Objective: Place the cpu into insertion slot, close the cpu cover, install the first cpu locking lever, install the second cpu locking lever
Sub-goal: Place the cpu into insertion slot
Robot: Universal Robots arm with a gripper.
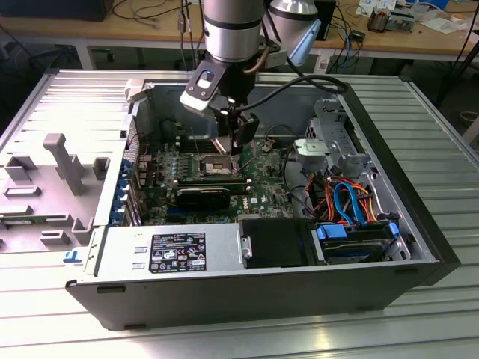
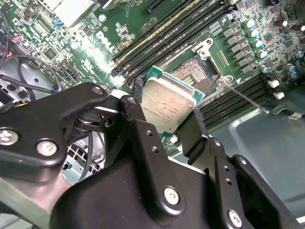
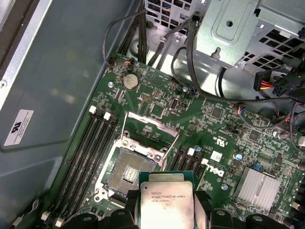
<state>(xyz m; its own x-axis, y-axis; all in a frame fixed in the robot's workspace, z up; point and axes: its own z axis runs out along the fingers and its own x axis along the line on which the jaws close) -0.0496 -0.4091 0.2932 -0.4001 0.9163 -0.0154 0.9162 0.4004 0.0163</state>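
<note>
Currently, the cpu (image 2: 169, 107), a small square chip with a dull silver top, is clamped by two opposite edges between the black fingers (image 2: 193, 131) of the gripper (image 2: 164, 119), which is clenched on it. The chip is carried face up over the green board (image 3: 224, 143) and is not yet seated.

The insertion slot (image 3: 127, 172) is left bare, with its dark pin field exposed inside a silver rim. In both wrist views it lies just beyond the chip's leading edge, and one corner of it is overlapped by the chip. In the exterior view the slot is found just toward the exterior view's left of the fingertips and a little lower.

Being square, the chip has no long axis. Its edges are judged to be slightly turned against the slot's rim rather than exactly in line with it.

The cpu cover (image 3: 151, 123) is swung open and stands up at the side of the slot farthest from the chip. A thin locking lever (image 2: 245, 98) is seen sticking out beside the slot, apparently unlatched.

Long black memory slots (image 3: 93, 152) run along both sides of the slot. Everything is housed inside an open computer case (image 1: 419, 247), into which the arm is lowered from above.
</note>
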